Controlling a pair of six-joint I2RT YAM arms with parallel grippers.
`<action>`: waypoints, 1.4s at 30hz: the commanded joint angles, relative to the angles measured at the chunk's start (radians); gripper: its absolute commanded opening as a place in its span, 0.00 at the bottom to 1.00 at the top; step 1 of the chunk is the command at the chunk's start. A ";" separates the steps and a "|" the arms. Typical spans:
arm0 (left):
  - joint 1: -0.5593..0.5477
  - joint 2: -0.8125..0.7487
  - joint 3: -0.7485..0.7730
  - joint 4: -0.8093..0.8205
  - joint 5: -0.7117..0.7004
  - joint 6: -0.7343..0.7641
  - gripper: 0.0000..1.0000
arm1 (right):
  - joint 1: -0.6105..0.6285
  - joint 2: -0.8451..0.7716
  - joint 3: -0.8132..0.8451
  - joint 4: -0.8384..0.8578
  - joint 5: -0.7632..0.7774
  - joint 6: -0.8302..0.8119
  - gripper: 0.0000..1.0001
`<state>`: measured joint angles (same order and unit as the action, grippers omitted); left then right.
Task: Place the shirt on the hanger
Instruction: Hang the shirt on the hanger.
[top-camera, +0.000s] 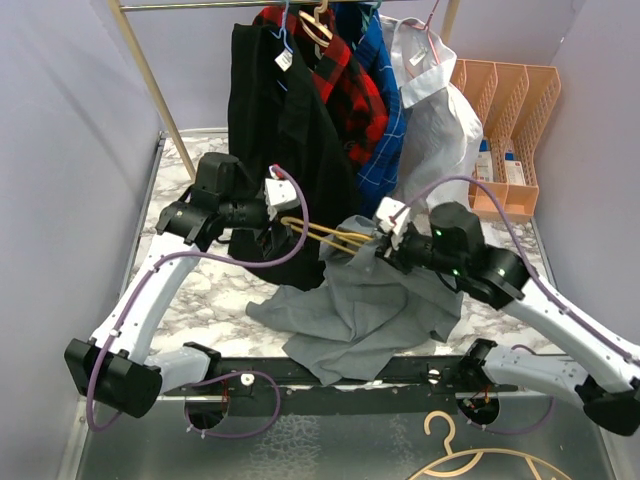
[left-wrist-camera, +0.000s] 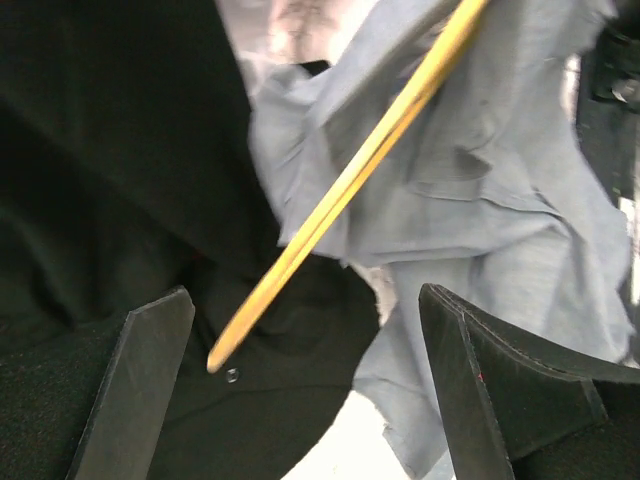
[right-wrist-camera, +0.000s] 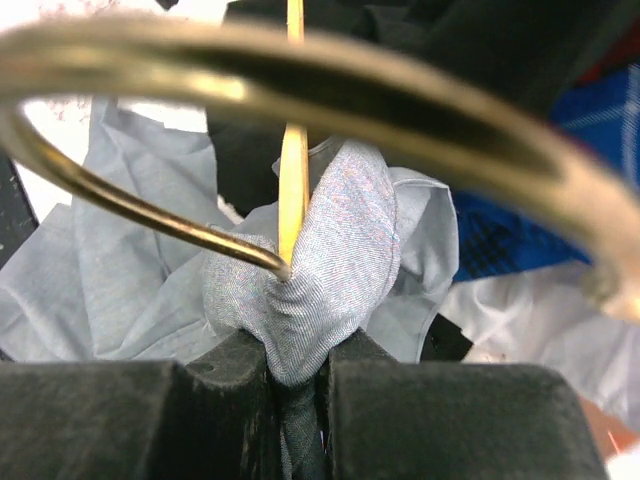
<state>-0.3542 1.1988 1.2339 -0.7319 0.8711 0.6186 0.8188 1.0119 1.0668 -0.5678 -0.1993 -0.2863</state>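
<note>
Both the left arm (top-camera: 150, 290) and right arm (top-camera: 575, 325) have white links, black joints and purple cables (top-camera: 92, 395); green lights (top-camera: 437, 232) dot the right. The left gripper (left-wrist-camera: 300, 400) has black wedge fingers (left-wrist-camera: 140, 400).

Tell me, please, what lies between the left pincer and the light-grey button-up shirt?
The thin yellow-gold hanger spans that gap over a black garment, shown in the top external view.
</note>
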 joint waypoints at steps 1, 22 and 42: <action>0.020 -0.018 0.007 0.144 -0.116 -0.158 0.99 | 0.000 -0.159 -0.080 0.183 0.192 0.128 0.01; 0.017 0.088 -0.226 0.891 0.114 -0.872 0.99 | 0.000 -0.304 -0.145 0.401 0.369 0.550 0.01; -0.071 0.153 -0.286 0.930 0.154 -0.821 0.98 | 0.000 -0.272 -0.143 0.460 0.287 0.594 0.01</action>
<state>-0.4194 1.3380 0.9478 0.2390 1.0824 -0.3000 0.8181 0.7456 0.8856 -0.1802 0.1127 0.2840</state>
